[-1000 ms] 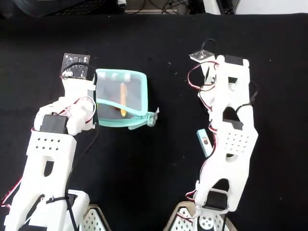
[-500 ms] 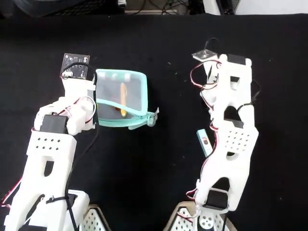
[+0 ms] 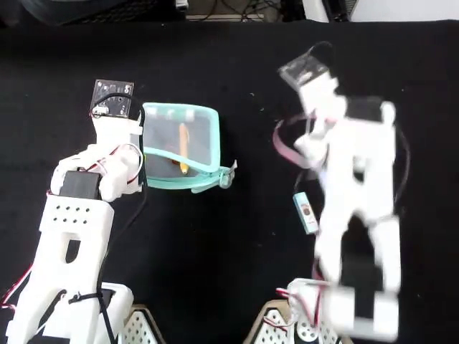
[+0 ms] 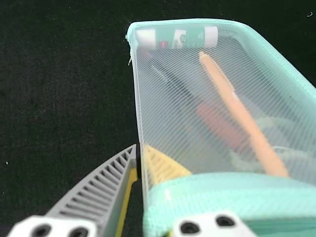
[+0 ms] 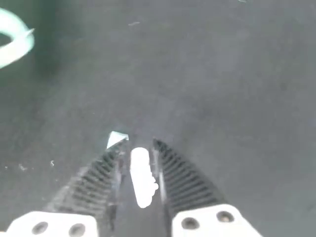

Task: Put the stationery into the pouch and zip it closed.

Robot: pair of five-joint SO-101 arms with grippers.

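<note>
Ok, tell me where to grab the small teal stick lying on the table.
Pinch the teal stick across its narrow middle, straight down from above: it lies flat and slim. The right gripper holds a white piece, the left gripper the pouch.

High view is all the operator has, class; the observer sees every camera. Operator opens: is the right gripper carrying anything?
Observer: Yes, the right gripper is shut on a small white piece.
Operator: What is in the pouch besides the pencil?
Observer: A red item and a white item, seen through its mesh wall.
Operator: Is the left gripper gripping it?
Observer: Yes, it clamps the pouch's edge.
</note>
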